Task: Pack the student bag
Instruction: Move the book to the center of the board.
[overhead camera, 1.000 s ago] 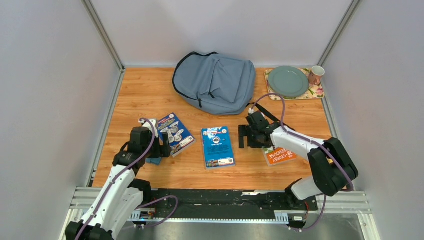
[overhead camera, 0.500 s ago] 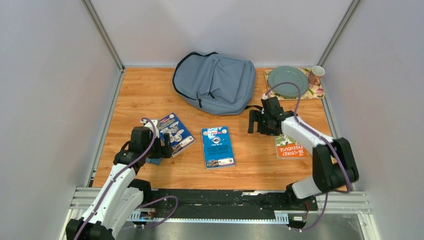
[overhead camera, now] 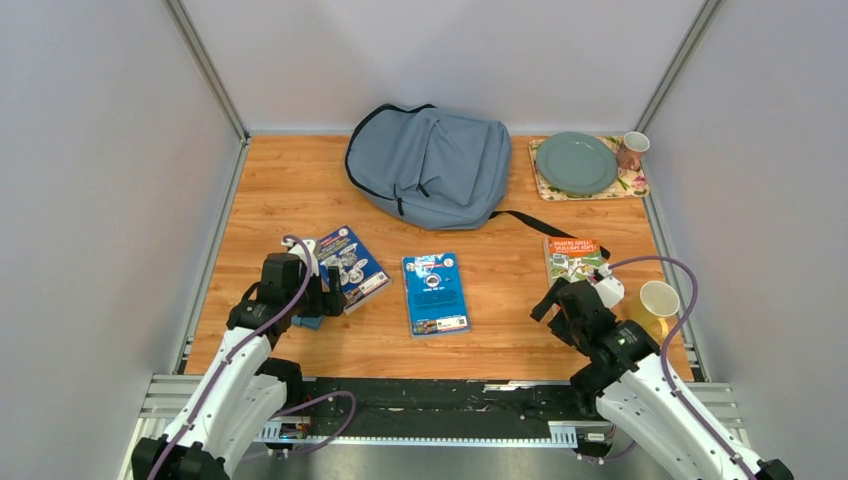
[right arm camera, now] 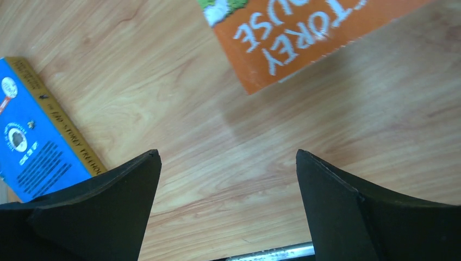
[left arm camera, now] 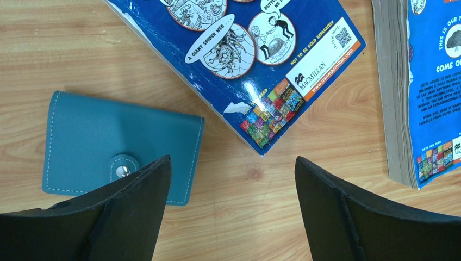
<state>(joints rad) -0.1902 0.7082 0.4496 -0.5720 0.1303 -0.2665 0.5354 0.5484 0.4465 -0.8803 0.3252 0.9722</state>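
The grey-blue student bag (overhead camera: 430, 165) lies closed at the back middle of the table, a black strap trailing to its right. A blue cartoon book (overhead camera: 348, 267) (left arm camera: 239, 49) lies at the left, a second blue book (overhead camera: 434, 293) (left arm camera: 429, 92) in the middle, an orange and green book (overhead camera: 573, 257) (right arm camera: 304, 38) at the right. A teal snap wallet (left arm camera: 114, 147) lies by the left gripper. My left gripper (overhead camera: 322, 300) (left arm camera: 231, 176) is open and empty over bare wood beside the wallet. My right gripper (overhead camera: 552, 305) (right arm camera: 228, 163) is open and empty, low near the front edge.
A floral mat with a green plate (overhead camera: 577, 162) and a pink cup (overhead camera: 631, 150) sits at the back right. A yellow cup (overhead camera: 655, 303) stands by the right arm. Walls enclose the table on three sides; a metal rail (right arm camera: 272, 253) runs along the front edge.
My right arm has pulled back from near the bag's strap to the front right. The orange book's back part now lies uncovered. The yellow cup has come into view. The left arm is still.
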